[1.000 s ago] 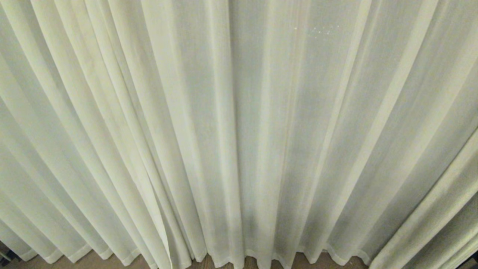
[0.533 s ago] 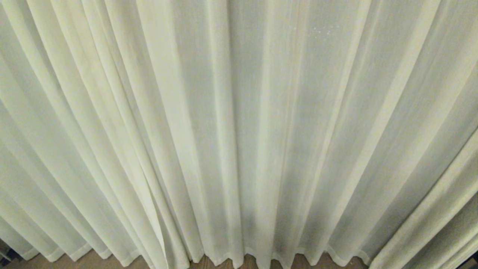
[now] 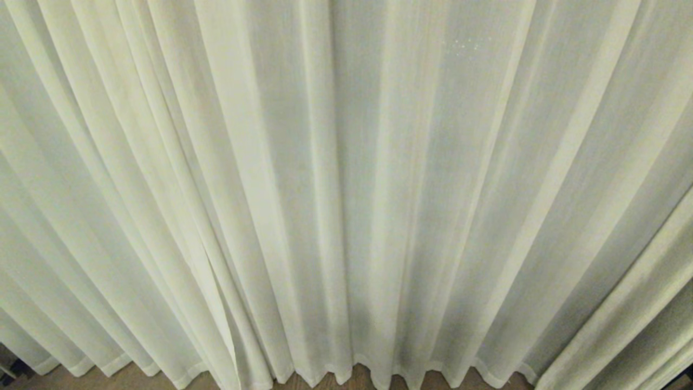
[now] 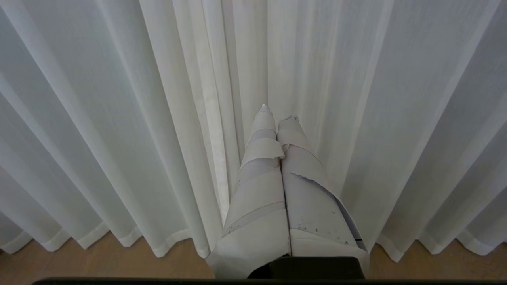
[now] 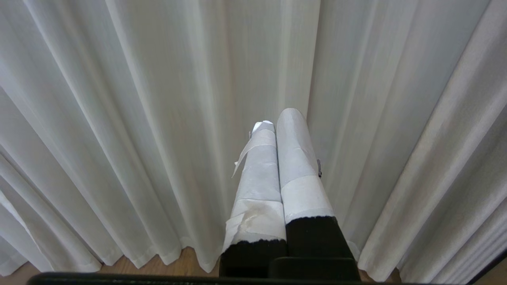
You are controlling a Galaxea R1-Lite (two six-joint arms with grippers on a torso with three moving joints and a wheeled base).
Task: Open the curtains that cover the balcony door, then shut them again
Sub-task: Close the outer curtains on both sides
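Observation:
The cream-white pleated curtains [image 3: 346, 189] hang drawn and fill the head view from side to side, their wavy hem just above the floor. An overlapping panel edge [image 3: 219, 303] runs down left of centre. The balcony door is hidden behind the fabric. Neither arm shows in the head view. My left gripper [image 4: 277, 113] is shut and empty, its tape-wrapped fingers [image 4: 261, 186] pointing at the curtains [image 4: 119, 118] near a panel edge [image 4: 216, 130]. My right gripper [image 5: 276, 118] is also shut and empty, a short way in front of the curtains [image 5: 119, 118].
A strip of brown wooden floor [image 3: 135, 379] shows under the hem, also seen as floor [image 4: 99, 261] in the left wrist view. Something dark [image 3: 686, 378] peeks out at the lower right corner, and another dark bit [image 3: 8, 371] at the lower left.
The whole head view is nearly unchanged: the folds and the hem sit almost where they were, so the camera has not noticeably moved. The curtains hang as before.

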